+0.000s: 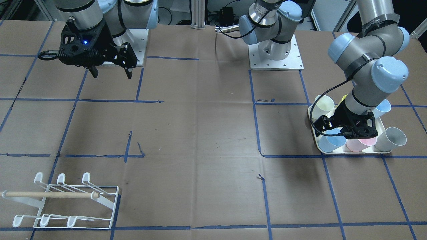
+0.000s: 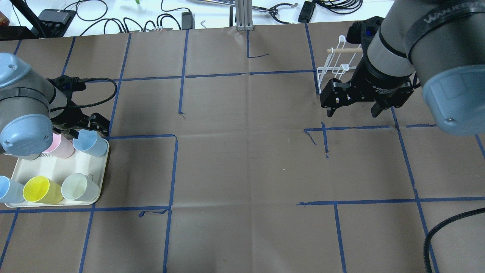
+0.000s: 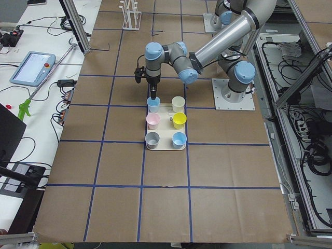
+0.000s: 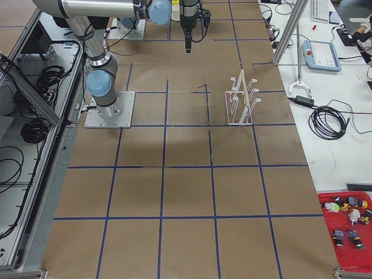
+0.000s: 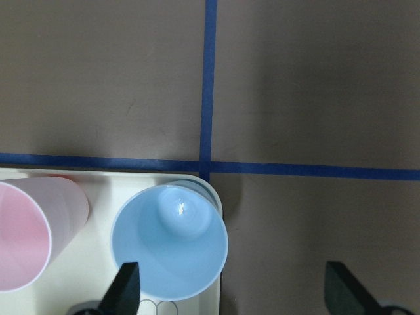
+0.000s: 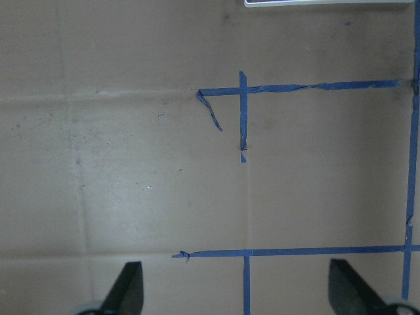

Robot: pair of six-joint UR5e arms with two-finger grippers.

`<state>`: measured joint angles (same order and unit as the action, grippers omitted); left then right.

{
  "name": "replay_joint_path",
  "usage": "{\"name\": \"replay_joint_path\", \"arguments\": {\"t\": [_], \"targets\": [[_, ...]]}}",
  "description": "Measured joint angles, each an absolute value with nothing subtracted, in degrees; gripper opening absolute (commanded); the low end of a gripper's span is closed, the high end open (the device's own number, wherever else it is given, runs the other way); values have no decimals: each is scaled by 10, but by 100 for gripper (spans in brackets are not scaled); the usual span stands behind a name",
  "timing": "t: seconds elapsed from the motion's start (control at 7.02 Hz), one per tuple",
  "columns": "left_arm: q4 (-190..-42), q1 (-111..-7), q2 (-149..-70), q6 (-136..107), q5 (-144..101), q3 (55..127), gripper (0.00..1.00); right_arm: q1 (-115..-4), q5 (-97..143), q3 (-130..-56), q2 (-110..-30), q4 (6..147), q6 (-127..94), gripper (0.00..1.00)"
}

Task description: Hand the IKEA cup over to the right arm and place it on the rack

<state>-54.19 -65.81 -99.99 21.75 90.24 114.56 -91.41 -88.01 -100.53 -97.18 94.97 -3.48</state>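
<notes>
A cream tray (image 2: 77,163) holds several plastic cups. My left gripper (image 5: 234,285) is open just above the tray's far corner, low over a light blue cup (image 5: 169,239). One fingertip (image 5: 126,283) is over that cup's rim and the other is out over the table. The same cup shows in the overhead view (image 2: 91,142) and the front view (image 1: 333,140). My right gripper (image 2: 353,110) is open and empty, raised above bare table; it also shows in the front view (image 1: 111,73). The white wire rack (image 1: 66,200) with its wooden dowel stands empty.
On the tray are also a pink cup (image 2: 60,146), a yellow cup (image 2: 41,189), a pale cup (image 2: 77,186) and another blue cup (image 2: 7,189). A grey cup (image 1: 390,138) sits at the tray's corner. Brown paper with blue tape lines covers the table.
</notes>
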Motion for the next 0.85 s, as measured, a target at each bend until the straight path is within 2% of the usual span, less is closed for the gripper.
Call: {"name": "replay_joint_path", "arguments": {"t": [0.43,0.57,0.71,0.85], "targets": [[-542,-657,-1015,220,905,1147,99,-914,-880,-1003,-973,951,-35,100],[-543,-657,-1016,220,906,1147,93,-914,-880,-1003,-972,951,-35,100],[-543,-657,-1017,221,906,1147,80,-914,-880,-1004,-972,951,-35,100],[-544,-657,-1017,222,906,1146,64,-914,-880,-1006,-972,950,-35,100]]}}
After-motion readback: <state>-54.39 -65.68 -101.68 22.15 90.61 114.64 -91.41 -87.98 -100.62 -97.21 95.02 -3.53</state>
